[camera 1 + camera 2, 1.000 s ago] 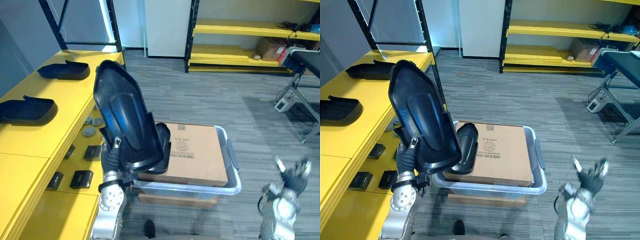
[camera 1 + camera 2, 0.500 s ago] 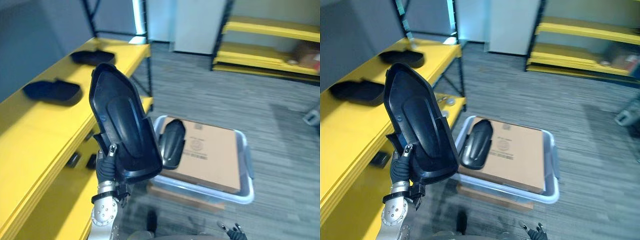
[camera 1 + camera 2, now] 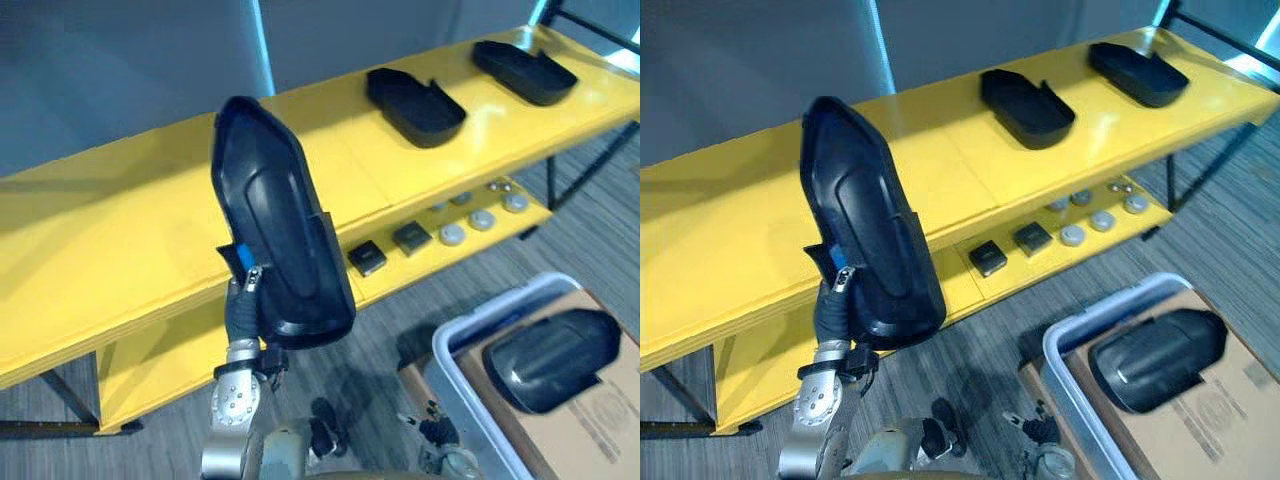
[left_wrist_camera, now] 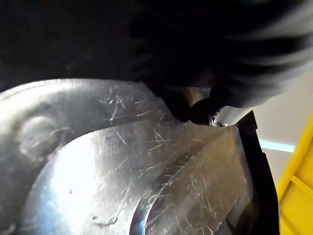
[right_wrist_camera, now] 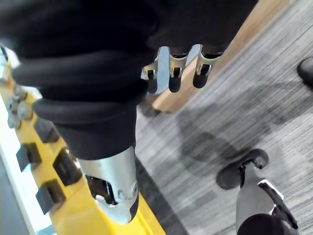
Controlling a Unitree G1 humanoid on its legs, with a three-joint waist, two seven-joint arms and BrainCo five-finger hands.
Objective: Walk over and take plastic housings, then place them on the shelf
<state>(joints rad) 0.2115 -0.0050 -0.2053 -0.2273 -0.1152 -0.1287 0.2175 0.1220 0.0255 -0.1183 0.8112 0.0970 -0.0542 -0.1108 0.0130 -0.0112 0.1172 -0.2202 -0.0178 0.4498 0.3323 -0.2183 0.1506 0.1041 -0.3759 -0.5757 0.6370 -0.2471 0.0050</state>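
Observation:
My left hand (image 3: 243,300) is shut on the lower end of a large black plastic housing (image 3: 280,240) and holds it upright in front of the yellow shelf (image 3: 120,230). Its glossy surface (image 4: 122,161) lies right against the hand in the left wrist view. Two more black housings (image 3: 415,105) (image 3: 525,70) lie on the shelf's top board at the right. Another housing (image 3: 550,345) rests on a cardboard box (image 3: 600,430) at the lower right. My right hand (image 3: 1035,425) hangs low at the bottom, its fingers (image 5: 173,73) relaxed and holding nothing.
The box sits in a grey plastic bin (image 3: 470,345) on the striped carpet. On the lower shelf board lie small black boxes (image 3: 367,257) and several grey round discs (image 3: 480,218). The top board's left and middle part (image 3: 730,230) is bare yellow.
The camera has swung left to face the yellow shelf, so the bin now sits at the lower right. The housing stays upright in my left hand.

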